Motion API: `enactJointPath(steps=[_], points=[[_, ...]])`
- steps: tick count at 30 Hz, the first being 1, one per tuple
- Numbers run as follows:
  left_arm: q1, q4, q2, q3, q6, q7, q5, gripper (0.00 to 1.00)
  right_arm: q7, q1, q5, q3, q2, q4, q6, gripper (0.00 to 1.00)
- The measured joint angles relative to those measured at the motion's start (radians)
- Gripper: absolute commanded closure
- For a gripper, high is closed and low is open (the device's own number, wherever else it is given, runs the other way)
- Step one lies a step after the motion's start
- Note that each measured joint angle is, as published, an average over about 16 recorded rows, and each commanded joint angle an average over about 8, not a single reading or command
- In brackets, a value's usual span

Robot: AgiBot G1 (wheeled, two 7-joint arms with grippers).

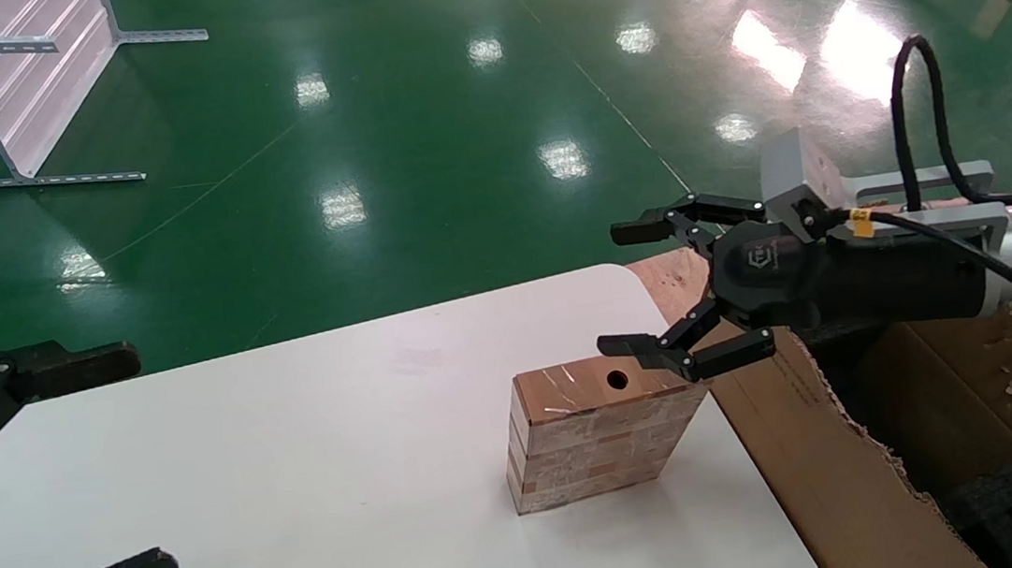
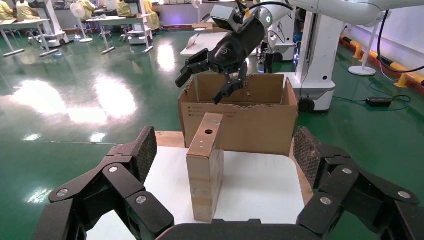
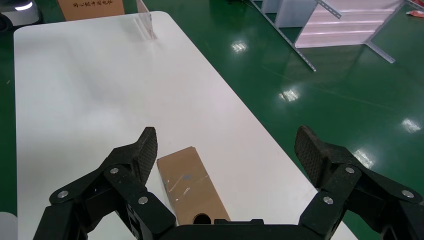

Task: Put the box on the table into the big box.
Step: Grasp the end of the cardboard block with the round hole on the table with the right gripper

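The small brown box [image 1: 592, 435] stands on edge near the right end of the white table [image 1: 300, 475], its narrow face with the round hole up. My right gripper [image 1: 624, 288] is open and empty, hovering just above the box's right end. In the right wrist view the box [image 3: 187, 187] lies below the open right gripper [image 3: 227, 145], nearer one finger. The big box [image 1: 827, 476] stands beside the table's right edge, with black foam [image 1: 989, 497] inside. My left gripper [image 1: 135, 464] is open and empty over the table's left end; its own view [image 2: 225, 147] shows the box [image 2: 206, 165] and the big box [image 2: 250, 125] beyond.
A metal rack [image 1: 24, 81] stands on the green floor at the far left. Another carton [image 3: 90, 7] and a clear stand [image 3: 145, 22] sit at the table's far end. The big box's ragged flap [image 1: 674, 276] rises by the table's corner.
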Motion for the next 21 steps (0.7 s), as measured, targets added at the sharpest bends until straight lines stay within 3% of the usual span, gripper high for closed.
enactJointPath(steps=[21], points=[[-0.001, 0.001, 0.0, 0.001, 0.0, 0.001, -0.001, 0.0, -0.077, 0.073, -0.092, -0.037, -0.027, -0.055, -0.049, 0.0]])
